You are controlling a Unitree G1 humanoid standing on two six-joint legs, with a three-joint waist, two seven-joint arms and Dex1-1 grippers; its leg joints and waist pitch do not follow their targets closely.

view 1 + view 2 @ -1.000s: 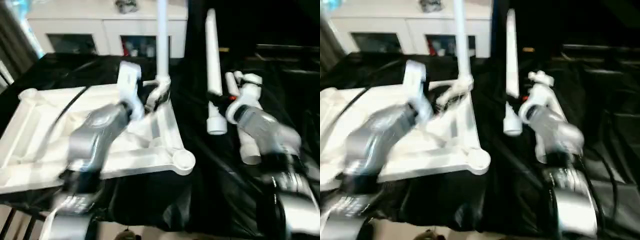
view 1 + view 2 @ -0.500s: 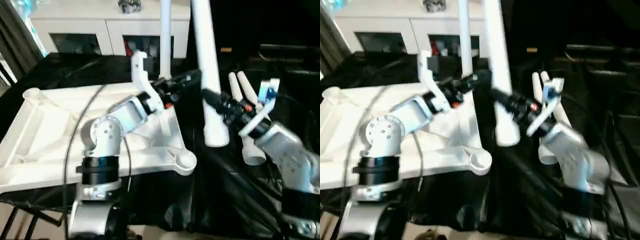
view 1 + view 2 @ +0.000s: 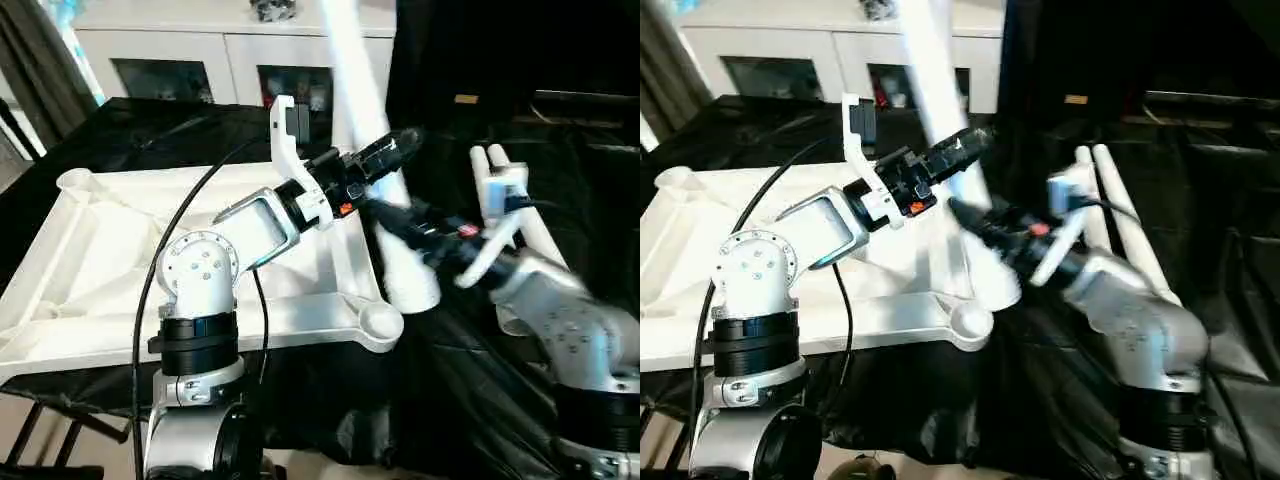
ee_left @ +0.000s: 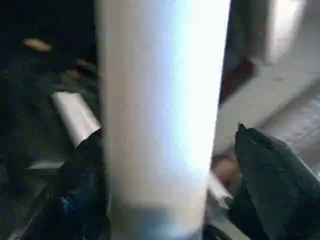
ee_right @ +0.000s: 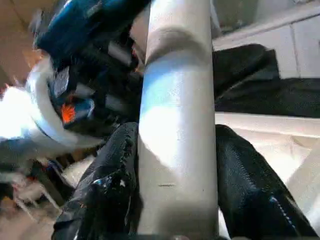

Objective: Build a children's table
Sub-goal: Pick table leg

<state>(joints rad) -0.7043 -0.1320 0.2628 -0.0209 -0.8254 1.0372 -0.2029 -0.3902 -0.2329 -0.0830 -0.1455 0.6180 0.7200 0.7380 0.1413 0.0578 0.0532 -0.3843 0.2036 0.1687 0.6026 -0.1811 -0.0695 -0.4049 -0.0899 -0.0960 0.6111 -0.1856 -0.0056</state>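
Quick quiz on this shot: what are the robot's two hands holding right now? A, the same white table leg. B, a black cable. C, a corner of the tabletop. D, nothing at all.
A: the left hand and the right hand both close on one white leg, tilted above the tabletop; each wrist view shows black fingers on either side of it.

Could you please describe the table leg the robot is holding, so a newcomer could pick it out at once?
Start at the white plastic ribbed tabletop on the black-draped table. Over its near right corner socket slants a long white tapered tubular leg. Unlike the two spare legs lying flat, it is raised, gripped by both grippers.
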